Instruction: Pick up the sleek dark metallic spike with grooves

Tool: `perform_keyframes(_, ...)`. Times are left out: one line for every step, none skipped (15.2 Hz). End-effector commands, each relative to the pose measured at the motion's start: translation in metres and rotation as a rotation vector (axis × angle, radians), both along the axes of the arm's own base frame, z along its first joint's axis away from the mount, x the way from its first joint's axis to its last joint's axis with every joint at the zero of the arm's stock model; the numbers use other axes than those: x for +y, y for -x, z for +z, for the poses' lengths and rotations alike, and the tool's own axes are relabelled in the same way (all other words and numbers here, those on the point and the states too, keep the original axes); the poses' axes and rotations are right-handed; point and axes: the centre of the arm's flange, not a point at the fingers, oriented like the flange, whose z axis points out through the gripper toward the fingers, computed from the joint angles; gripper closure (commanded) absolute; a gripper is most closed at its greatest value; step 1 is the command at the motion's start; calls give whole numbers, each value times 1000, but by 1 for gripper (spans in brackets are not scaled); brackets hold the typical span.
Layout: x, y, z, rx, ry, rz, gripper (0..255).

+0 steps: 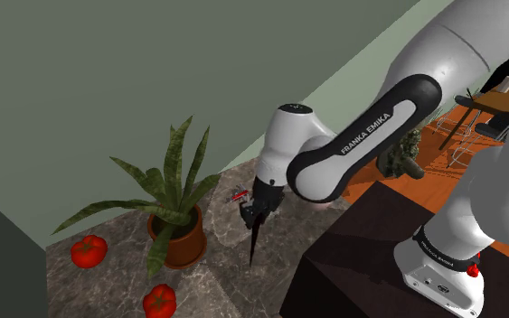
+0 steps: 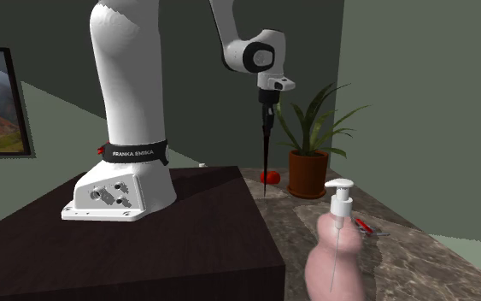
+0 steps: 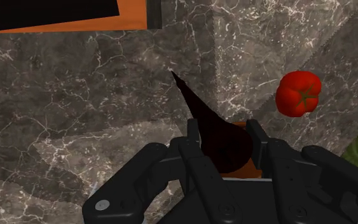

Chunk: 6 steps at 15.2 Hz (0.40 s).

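Observation:
A long dark spike (image 1: 255, 237) hangs point down from my gripper (image 1: 258, 210), clear of the marble surface (image 1: 225, 280). In the second exterior view the spike (image 2: 265, 158) is a thin black needle below the gripper (image 2: 267, 101), its tip just above the counter beside the stand. In the wrist view the spike (image 3: 206, 121) tapers away from the gripper (image 3: 225, 156), whose black fingers (image 3: 193, 143) clasp its thick end on both sides.
A potted plant (image 1: 175, 212) stands just beside the spike in the shoulder view. Two red tomatoes (image 1: 89, 250) (image 1: 159, 299) lie on the marble. A pump bottle (image 2: 339, 248) and a small red tool (image 2: 366, 226) sit nearer the second exterior camera. The dark stand (image 2: 144, 239) borders the counter.

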Motion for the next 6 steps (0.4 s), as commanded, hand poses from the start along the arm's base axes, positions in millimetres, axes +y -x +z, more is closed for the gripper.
perform_keyframes(0, 1, 11, 1, 0, 0, 255)
perform_keyframes(0, 1, 16, 1, 0, 0, 255)
perform_keyframes(0, 1, 21, 1, 0, 0, 255)
perform_keyframes(0, 1, 26, 1, 0, 0, 255)
perform_keyframes(0, 1, 27, 1, 0, 0, 255)
perform_keyframes(0, 1, 27, 1, 0, 0, 255)
